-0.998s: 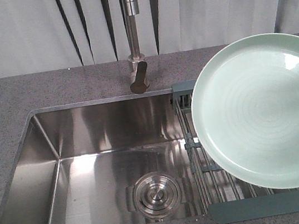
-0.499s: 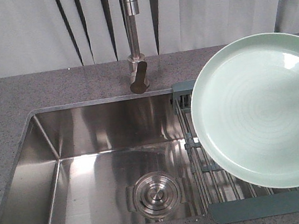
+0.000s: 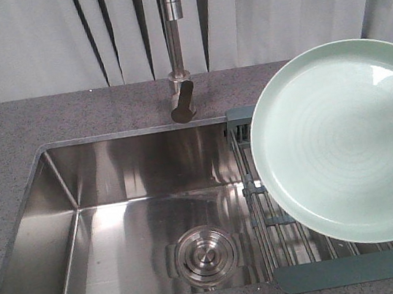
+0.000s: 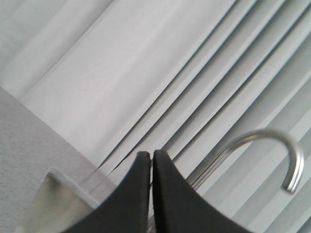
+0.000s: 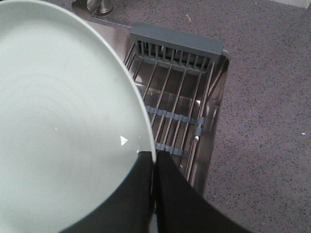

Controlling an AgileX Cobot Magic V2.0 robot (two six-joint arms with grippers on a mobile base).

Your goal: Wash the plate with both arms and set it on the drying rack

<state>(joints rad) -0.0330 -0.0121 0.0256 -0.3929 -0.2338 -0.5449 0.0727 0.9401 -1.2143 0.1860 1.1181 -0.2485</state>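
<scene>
The pale mint-green plate (image 3: 344, 143) hangs tilted in the air above the drying rack (image 3: 348, 270), face toward the front camera. In the right wrist view the plate (image 5: 63, 131) fills the left side, and my right gripper (image 5: 154, 156) is shut on its rim, one finger on each face. The drying rack (image 5: 175, 102) lies below it across the right end of the sink. My left gripper (image 4: 151, 154) is shut with nothing between its fingers, pointing up at the curtain and the faucet's arc. Neither arm shows in the front view.
The steel sink (image 3: 125, 217) has a round drain (image 3: 205, 255) on its floor. The faucet (image 3: 175, 46) rises at the back edge, its curved spout (image 4: 272, 145) near the left gripper. Grey speckled countertop (image 3: 3, 139) surrounds the sink; a pleated curtain (image 3: 18, 40) hangs behind.
The plate has risen slightly and tipped a little further, its top rim now higher in the front view. My left gripper has risen and turned.
</scene>
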